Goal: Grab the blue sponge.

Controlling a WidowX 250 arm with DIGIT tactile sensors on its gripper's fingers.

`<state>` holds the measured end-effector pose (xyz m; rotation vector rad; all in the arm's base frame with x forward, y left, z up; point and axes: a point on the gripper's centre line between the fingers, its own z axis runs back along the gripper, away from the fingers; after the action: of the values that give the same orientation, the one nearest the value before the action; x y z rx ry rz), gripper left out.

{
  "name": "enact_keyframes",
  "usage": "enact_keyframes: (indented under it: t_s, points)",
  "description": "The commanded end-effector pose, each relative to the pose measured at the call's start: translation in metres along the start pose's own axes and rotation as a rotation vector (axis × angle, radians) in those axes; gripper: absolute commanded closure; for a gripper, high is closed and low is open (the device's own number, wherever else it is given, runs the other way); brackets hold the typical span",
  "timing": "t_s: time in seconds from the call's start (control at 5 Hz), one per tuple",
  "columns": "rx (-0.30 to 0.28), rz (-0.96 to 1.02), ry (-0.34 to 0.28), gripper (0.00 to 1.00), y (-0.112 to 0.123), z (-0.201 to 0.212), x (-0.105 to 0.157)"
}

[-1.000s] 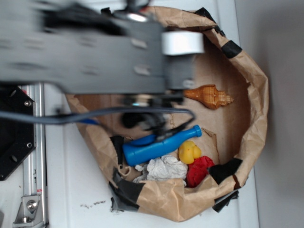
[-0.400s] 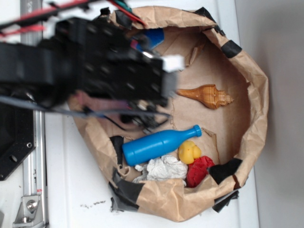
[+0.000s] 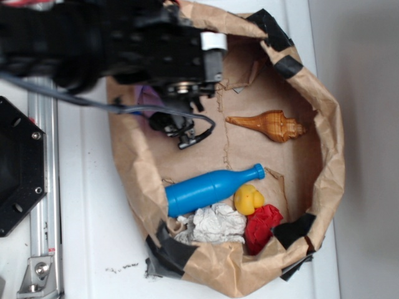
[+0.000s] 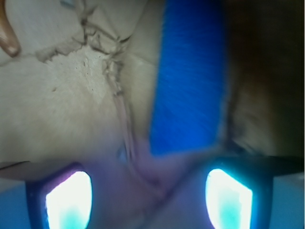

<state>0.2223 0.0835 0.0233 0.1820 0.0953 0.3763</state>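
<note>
The bag (image 3: 324, 143) of brown paper lies open on the white table (image 3: 87, 249), and everything else is placed by it. The arm (image 3: 112, 43) reaches over the top-left rim of the bag. In the wrist view the sponge (image 4: 188, 81) stands as a bright blue block against the paper floor of the bag, ahead of the gripper (image 4: 147, 195) and nearer to the finger (image 4: 228, 198) on the picture's right; it looks not touched by either finger. The two fingers are spread wide apart, nothing between them.

In the exterior view the sponge is hidden under the arm. Inside the bag, the shell (image 3: 268, 126) lies near the middle. The bottle (image 3: 209, 190) lies lower, and the duck (image 3: 249, 199) is just beside its neck. The red thing (image 3: 262, 227) and the white crumpled cloth (image 3: 209, 225) rest against the lower rim.
</note>
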Motion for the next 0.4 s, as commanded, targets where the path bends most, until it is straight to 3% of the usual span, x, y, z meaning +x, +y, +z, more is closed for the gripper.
enact_keyframes:
  t_s: [0.0, 0.2]
  points:
    - [0.033, -0.023, 0.041, 0.00, -0.0087, -0.0227, 0.0231]
    - [0.042, -0.002, 0.048, 1.00, -0.0081, -0.0241, 0.0221]
